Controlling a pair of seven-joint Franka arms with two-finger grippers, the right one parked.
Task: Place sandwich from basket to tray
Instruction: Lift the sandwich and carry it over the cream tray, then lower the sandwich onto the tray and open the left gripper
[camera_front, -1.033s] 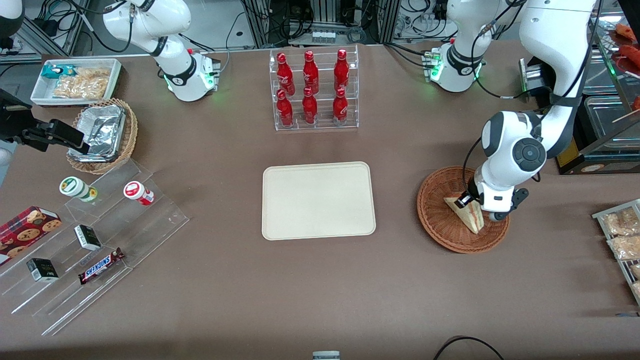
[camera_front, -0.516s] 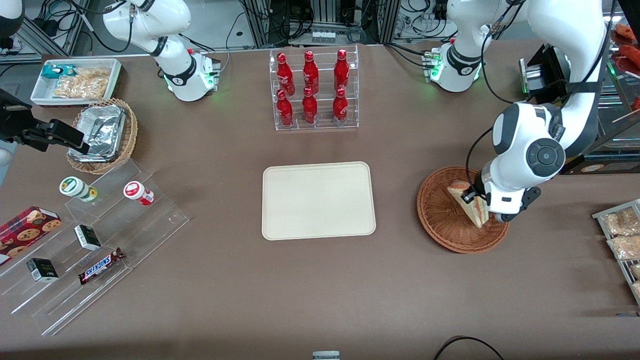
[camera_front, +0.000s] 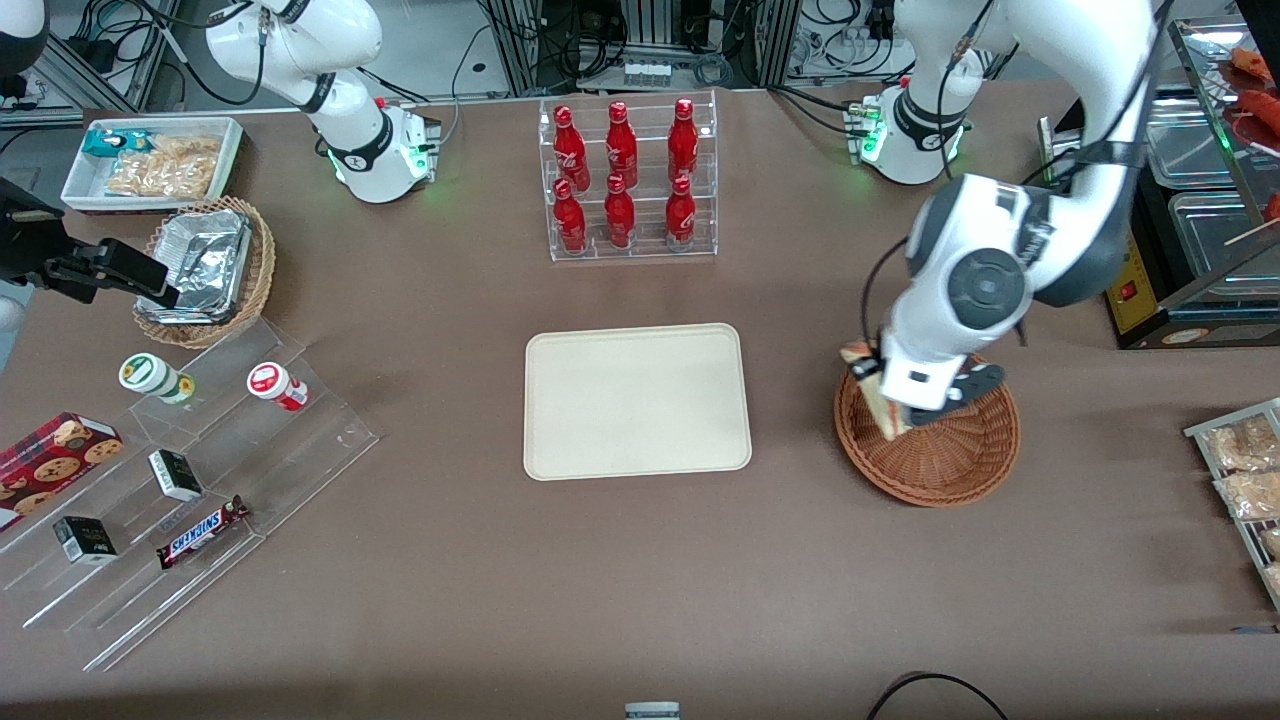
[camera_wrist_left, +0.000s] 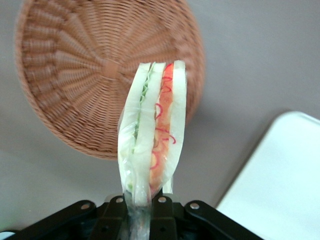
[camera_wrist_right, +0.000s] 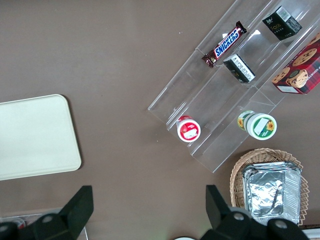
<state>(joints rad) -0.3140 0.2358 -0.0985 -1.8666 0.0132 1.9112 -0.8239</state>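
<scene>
The sandwich (camera_wrist_left: 152, 145), a plastic-wrapped wedge of pale bread with red-orange and green filling, hangs lifted above the reddish-brown woven basket (camera_wrist_left: 75, 75). My gripper (camera_wrist_left: 141, 204) is shut on its wrapped end. In the front view the gripper (camera_front: 875, 385) holds the sandwich (camera_front: 868, 385) over the basket's rim (camera_front: 935, 480), on the edge facing the tray. Nothing lies in the basket. The cream-beige tray (camera_front: 636, 400) sits bare at the table's middle, and its corner (camera_wrist_left: 280, 185) shows in the wrist view.
An acrylic rack of red bottles (camera_front: 625, 180) stands farther from the front camera than the tray. Toward the parked arm's end are a foil-lined basket (camera_front: 205, 270), a white bin (camera_front: 150, 160) and clear steps with snacks (camera_front: 180, 480). Snack packets (camera_front: 1240, 460) lie at the working arm's end.
My gripper has risen out of the basket with the sandwich and swung toward the tray, from the basket's middle to above its tray-side rim. The arm's elbow has turned with it.
</scene>
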